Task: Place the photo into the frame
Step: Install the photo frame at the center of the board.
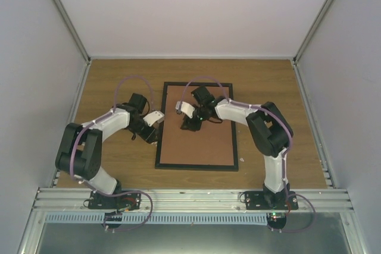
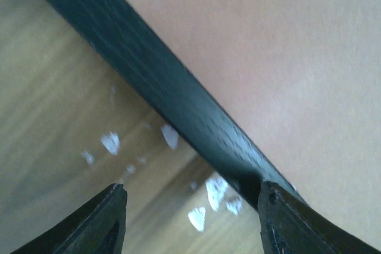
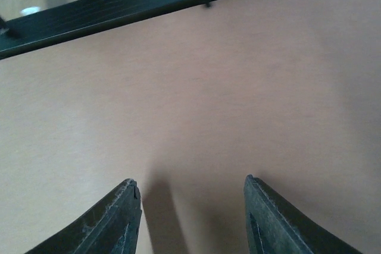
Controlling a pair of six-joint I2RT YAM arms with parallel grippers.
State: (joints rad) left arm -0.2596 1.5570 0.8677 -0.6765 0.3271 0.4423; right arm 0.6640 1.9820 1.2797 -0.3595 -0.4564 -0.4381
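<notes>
Left claw [image 2: 193, 197] at left rail of frame [image 1: 196, 167] — jaws apart, clamping nothing, one finger at rail, other over bench [image 1: 268, 87]. Right claw [image 3: 191, 185] further in, low over brown backing board [image 1: 196, 141], jaws apart, empty. Frame flat on bench, board filling it. Photo not visible — maybe under board, cannot tell. Frame likely light, stiff; grip by thin outer rail.

From here I see a brown wood-grain desk [image 1: 119, 81] boxed in by plain white wall panels [image 1: 196, 10] with silver metal corner posts [image 1: 63, 13]. A ribbed aluminium rail [image 1: 190, 197] lines its near edge, and the light is soft and even.
</notes>
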